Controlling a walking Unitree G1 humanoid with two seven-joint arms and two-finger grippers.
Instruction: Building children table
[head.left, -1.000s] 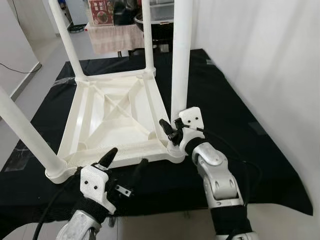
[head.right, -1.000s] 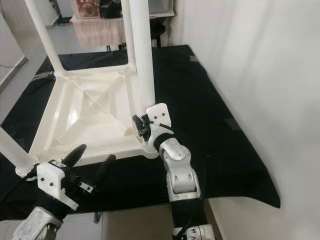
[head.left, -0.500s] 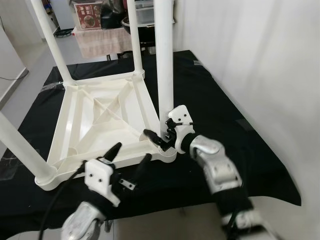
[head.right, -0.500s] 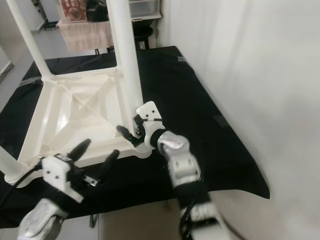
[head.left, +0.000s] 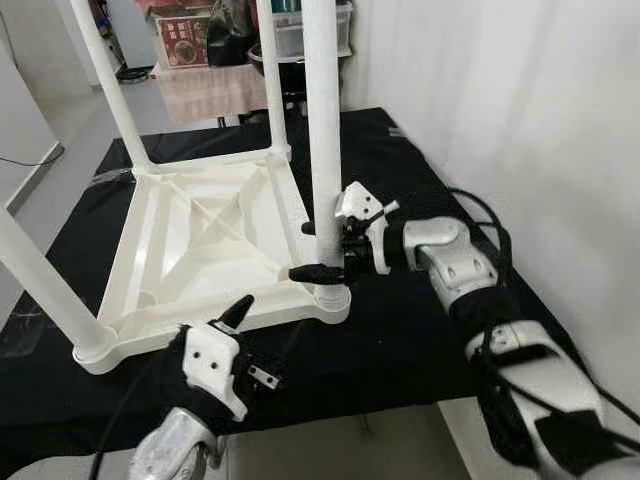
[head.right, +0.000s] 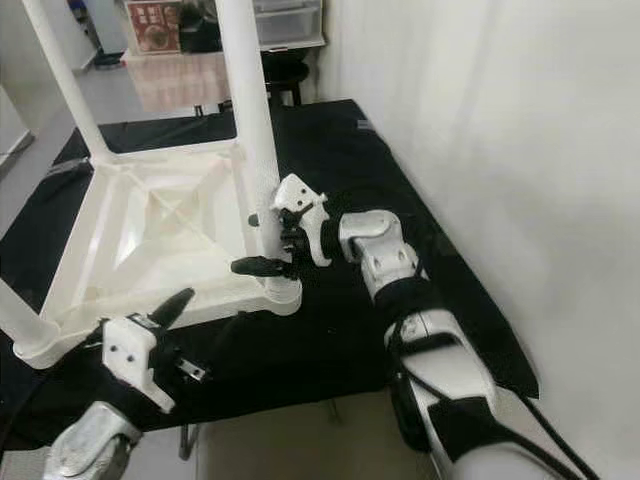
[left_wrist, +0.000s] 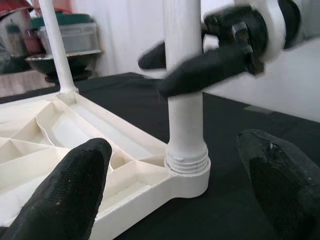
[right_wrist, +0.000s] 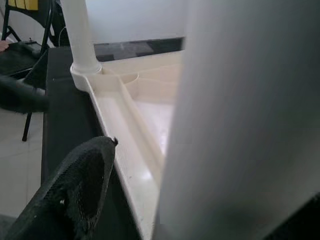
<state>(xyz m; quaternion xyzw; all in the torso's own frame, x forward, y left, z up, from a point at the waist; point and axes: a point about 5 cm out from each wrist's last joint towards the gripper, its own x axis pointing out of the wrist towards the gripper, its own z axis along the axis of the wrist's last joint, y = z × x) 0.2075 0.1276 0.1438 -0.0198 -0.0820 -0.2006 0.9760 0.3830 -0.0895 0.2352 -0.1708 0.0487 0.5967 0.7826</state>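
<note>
While the white plastic children's table (head.left: 210, 240) lies upside down on the black cloth (head.left: 420, 330) that covers the low counter (head.left: 330, 445), we see its underside ribs facing up and its legs rising from the corners. Our right end effector (head.left: 322, 250) is open around the near right leg (head.left: 322, 130), low down, just above the socket (head.left: 330, 300) where that leg meets the tabletop corner. One black finger (head.left: 318, 272) crosses the front of the leg and the other sits behind it, and the leg stands upright. In the right wrist view the same leg is a pale blurred column right against the camera, with one finger (right_wrist: 75, 195) beside it and the table's inner rim beyond.

Our left end effector (head.left: 262, 335) hovers at the near edge of the table, close to that corner but touching nothing, its two fingers spread apart. The left wrist view looks between these fingers (left_wrist: 70, 185) straight at the threaded base of the leg.

Beyond the cloth, against the wall, we see a small stand (head.left: 205, 85) draped in pink fabric with boxes on it.
</note>
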